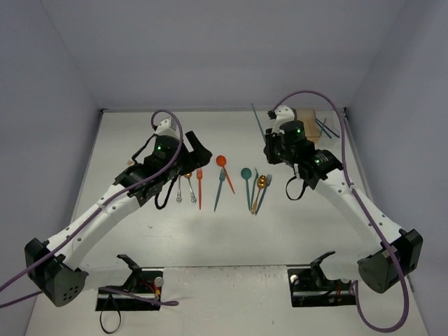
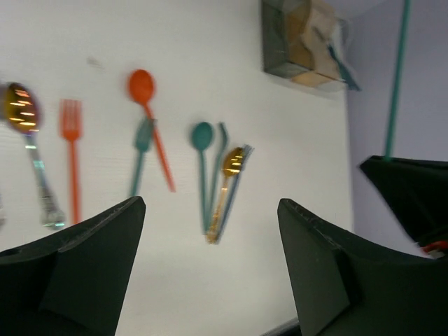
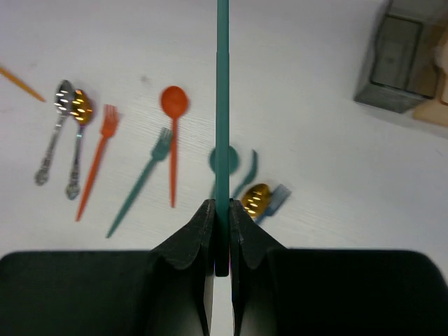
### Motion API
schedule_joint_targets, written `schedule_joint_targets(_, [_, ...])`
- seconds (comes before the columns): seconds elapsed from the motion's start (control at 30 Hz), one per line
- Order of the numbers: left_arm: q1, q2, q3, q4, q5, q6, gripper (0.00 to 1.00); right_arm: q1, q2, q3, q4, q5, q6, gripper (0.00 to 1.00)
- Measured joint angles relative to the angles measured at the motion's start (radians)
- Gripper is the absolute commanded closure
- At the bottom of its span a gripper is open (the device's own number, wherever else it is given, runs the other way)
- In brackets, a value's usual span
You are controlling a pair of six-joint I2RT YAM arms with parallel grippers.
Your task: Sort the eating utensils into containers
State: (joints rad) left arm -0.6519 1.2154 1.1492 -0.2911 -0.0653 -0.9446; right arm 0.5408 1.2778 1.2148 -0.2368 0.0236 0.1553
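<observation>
My right gripper (image 3: 222, 206) is shut on a teal chopstick (image 3: 222, 105), held upright above the table; from above the chopstick (image 1: 257, 120) slants up and away from that gripper (image 1: 271, 148). My left gripper (image 2: 210, 203) hangs open and empty over the table, at the back of the left end of the row of utensils (image 1: 199, 150). On the table lie a silver spoon (image 3: 52, 140), a gold spoon (image 3: 78, 133), an orange fork (image 1: 199, 185), an orange spoon (image 1: 222, 164), a teal fork (image 1: 220, 189), a teal spoon (image 1: 246, 178), another gold spoon (image 1: 260, 185) and a blue-grey fork (image 1: 266, 183). The containers (image 1: 316, 123) stand at the far right.
Blue-grey chopsticks (image 1: 325, 128) poke out of the containers. An orange stick (image 3: 21, 82) lies at the left edge of the right wrist view. Grey walls close the table on three sides. Both arm bases (image 1: 133, 283) sit at the near edge.
</observation>
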Motion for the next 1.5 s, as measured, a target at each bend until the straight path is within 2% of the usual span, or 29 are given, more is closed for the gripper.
schedule_joint_targets(0.2, [0.077,-0.112,-0.011,-0.174,-0.122,0.167,0.25,-0.188,0.055,0.026,-0.099,0.015,-0.112,1.0])
schedule_joint_targets(0.43, [0.257,-0.225,-0.166,-0.26,-0.138,0.369,0.25,-0.435,0.297,0.166,-0.169,0.012,-0.205,1.0])
schedule_joint_targets(0.73, [0.281,-0.232,-0.31,-0.259,-0.093,0.523,0.25,-0.638,0.583,0.455,-0.243,0.014,-0.269,1.0])
schedule_joint_targets(1.03, [0.263,-0.235,-0.317,-0.234,-0.093,0.557,0.25,-0.678,0.791,0.661,-0.271,0.032,-0.323,1.0])
schedule_joint_targets(1.27, [0.247,-0.235,-0.317,-0.23,-0.097,0.568,0.25,-0.678,0.903,0.708,-0.306,0.039,-0.348,0.99])
schedule_joint_targets(1.33, [0.247,-0.235,-0.317,-0.229,-0.098,0.568,0.25,-0.678,0.911,0.708,-0.312,0.049,-0.355,0.96])
schedule_joint_targets(1.4, [0.247,-0.235,-0.317,-0.229,-0.099,0.568,0.25,-0.678,0.915,0.71,-0.317,0.06,-0.363,0.85])
schedule_joint_targets(1.5, [0.247,-0.234,-0.317,-0.228,-0.1,0.568,0.25,-0.678,0.919,0.721,-0.321,0.075,-0.37,0.74])
